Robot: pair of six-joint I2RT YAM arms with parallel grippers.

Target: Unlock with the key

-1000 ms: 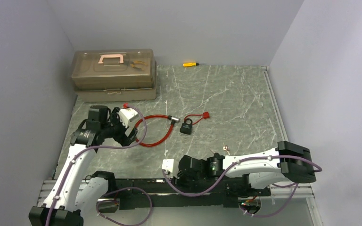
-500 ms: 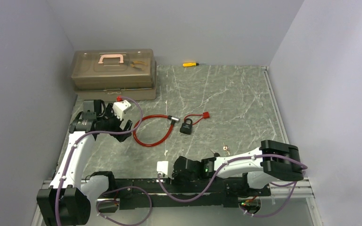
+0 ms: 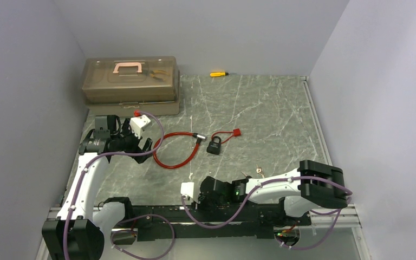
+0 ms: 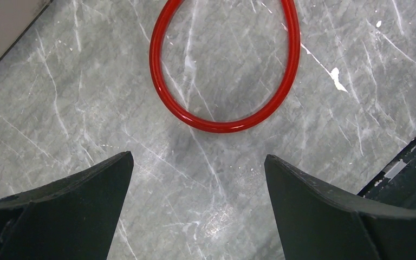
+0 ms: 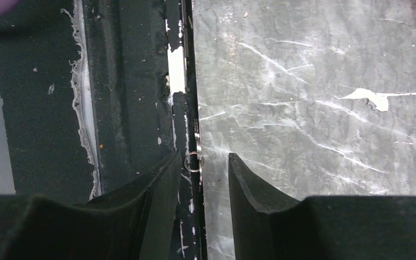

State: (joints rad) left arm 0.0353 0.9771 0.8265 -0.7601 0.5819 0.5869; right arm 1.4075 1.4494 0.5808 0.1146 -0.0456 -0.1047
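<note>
Over the last second both arms pull back, the left toward the toolbox (image 3: 131, 85) and the right along the near edge, with hardly any shift in the last half second. I see the left claw (image 4: 197, 162) spread wide and holding nothing. It hangs over bare bench (image 3: 271, 119) just short of the red cable (image 4: 222, 125) loop. The right claw (image 5: 205, 162) is parted only narrowly above the black rail (image 5: 141, 81) at the bench's near edge. A small metal ring (image 5: 193, 161) shows between its fingers, though I cannot tell whether they touch it. The key (image 3: 259, 170) lies flat on the bench near the right arm, apart from both claws. The padlock (image 3: 214, 145) sits mid-bench, joined to a thin red cord and unheld. My worry is the pickup: a thin key lying flat may skid away from closing fingers. A loose padlock would likely slide or twist under the key's push unless the left claw steadies it first, and that claw could drag the cable on its way in.
</note>
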